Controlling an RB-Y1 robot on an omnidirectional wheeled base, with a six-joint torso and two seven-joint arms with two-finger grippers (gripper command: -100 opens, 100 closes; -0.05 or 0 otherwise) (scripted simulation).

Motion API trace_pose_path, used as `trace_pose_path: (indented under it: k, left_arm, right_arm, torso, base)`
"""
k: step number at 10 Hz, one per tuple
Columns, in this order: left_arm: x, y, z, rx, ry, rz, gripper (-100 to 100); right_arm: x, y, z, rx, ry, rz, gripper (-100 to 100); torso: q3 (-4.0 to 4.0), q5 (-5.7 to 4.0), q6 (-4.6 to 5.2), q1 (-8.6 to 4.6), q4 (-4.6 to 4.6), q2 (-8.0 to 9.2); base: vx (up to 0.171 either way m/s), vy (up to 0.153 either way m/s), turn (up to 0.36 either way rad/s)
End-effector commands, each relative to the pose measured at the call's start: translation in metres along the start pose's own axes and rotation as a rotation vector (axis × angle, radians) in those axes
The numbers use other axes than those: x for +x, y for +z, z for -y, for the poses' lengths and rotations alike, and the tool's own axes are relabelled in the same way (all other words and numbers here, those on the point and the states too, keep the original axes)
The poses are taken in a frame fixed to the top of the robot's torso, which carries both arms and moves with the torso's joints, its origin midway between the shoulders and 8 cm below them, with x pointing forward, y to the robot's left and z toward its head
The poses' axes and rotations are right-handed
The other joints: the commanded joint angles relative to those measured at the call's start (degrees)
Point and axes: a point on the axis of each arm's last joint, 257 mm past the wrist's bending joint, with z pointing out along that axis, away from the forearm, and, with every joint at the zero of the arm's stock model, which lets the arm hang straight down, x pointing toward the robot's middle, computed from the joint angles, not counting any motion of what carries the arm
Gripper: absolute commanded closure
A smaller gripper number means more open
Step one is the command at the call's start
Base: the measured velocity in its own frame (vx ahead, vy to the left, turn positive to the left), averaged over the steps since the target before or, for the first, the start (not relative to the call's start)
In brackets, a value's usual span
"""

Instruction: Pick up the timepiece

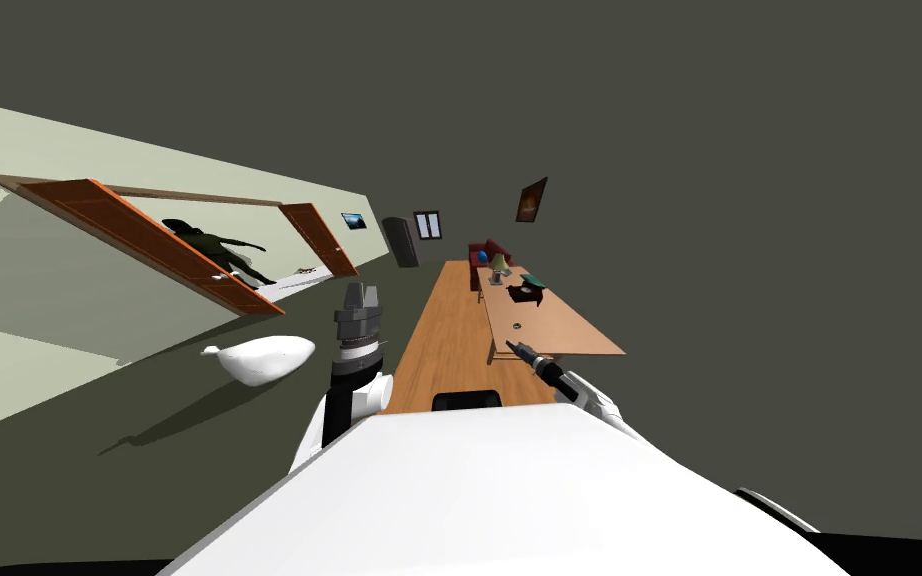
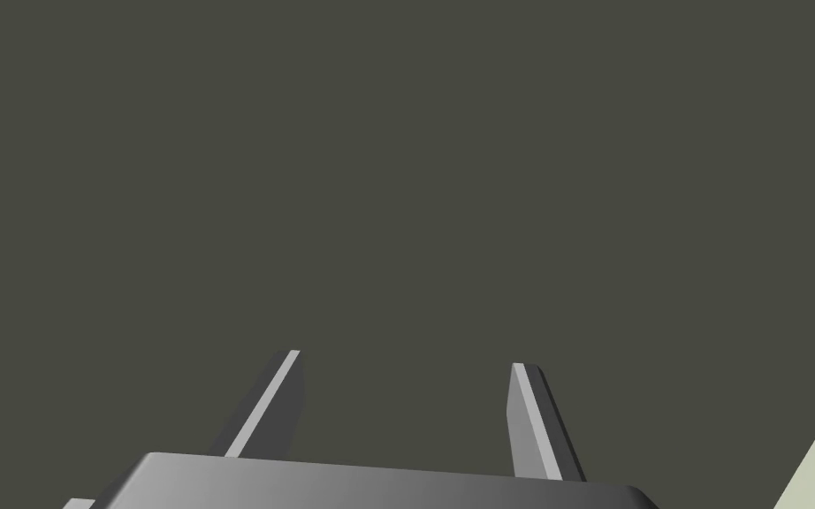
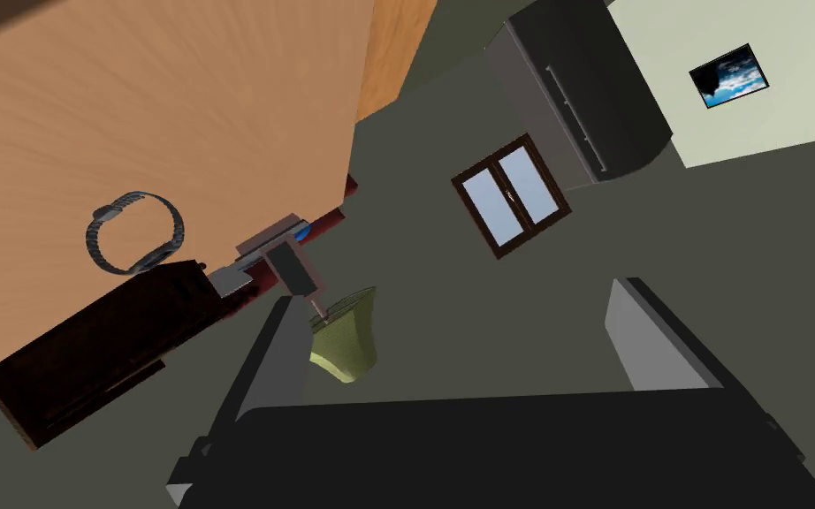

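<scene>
I am holding my right gripper (image 3: 456, 296) and left gripper (image 2: 406, 360) open. The wristwatch (image 3: 134, 231) is lying outside my right fingers, so I am probably needing to centre over it first.

Open tabletop (image 1: 569, 335) before the watch (image 3: 134, 232), dark box (image 3: 87, 353) near behind it, lamp (image 3: 344, 349) beyond

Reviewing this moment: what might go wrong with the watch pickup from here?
The wristwatch lies well aside of the open right gripper, so closing now would likely grab nothing. A dark wooden piece sits close beside it; a finger might knock it while swinging over.
</scene>
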Motion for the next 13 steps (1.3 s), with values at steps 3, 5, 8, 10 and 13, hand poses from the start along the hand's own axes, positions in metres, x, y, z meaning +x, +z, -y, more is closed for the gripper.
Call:
trace_pose_path:
  k: [3, 5, 8, 10, 13]
  left_arm:
    - [0.000, 0.000, 0.000, 0.000, 0.000, 0.000, 0]
    - [0.000, 0.000, 0.000, 0.000, 0.000, 0.000, 0]
    - [0.000, 0.000, 0.000, 0.000, 0.000, 0.000, 0]
    - [0.000, 0.000, 0.000, 0.000, 0.000, 0.000, 0]
    - [0.000, 0.000, 0.000, 0.000, 0.000, 0.000, 0]
  right_arm:
    - [0.034, -0.020, 0.058, 0.117, -0.105, -0.135, -100]
    - [0.043, -0.030, 0.081, 0.161, -0.146, -0.182, -100]
    - [0.053, -0.053, 0.126, 0.244, -0.226, -0.266, -100]
    - [0.053, -0.054, 0.127, 0.247, -0.226, -0.268, -100]
    - [0.056, -0.080, 0.169, 0.327, -0.300, -0.341, -100]
  torso:
    - [-0.01, 0.00, 0.05, -0.03, -0.01, -0.01]
    - [-0.04, 0.00, 0.00, -0.04, -0.01, -0.06]
    - [0.05, 0.00, 0.01, 0.03, 0.02, 0.09]
    - [-0.01, 0.00, 0.04, 0.01, -0.01, -0.01]
    - [0.04, 0.00, 0.03, 0.00, 0.01, 0.08]
  base:
    - [0.066, 0.008, 0.109]
    - [0.070, 0.008, 0.140]
    - [0.041, 0.020, 0.094]
    - [0.047, 0.006, 0.020]
    - [0.043, 0.015, 0.102]
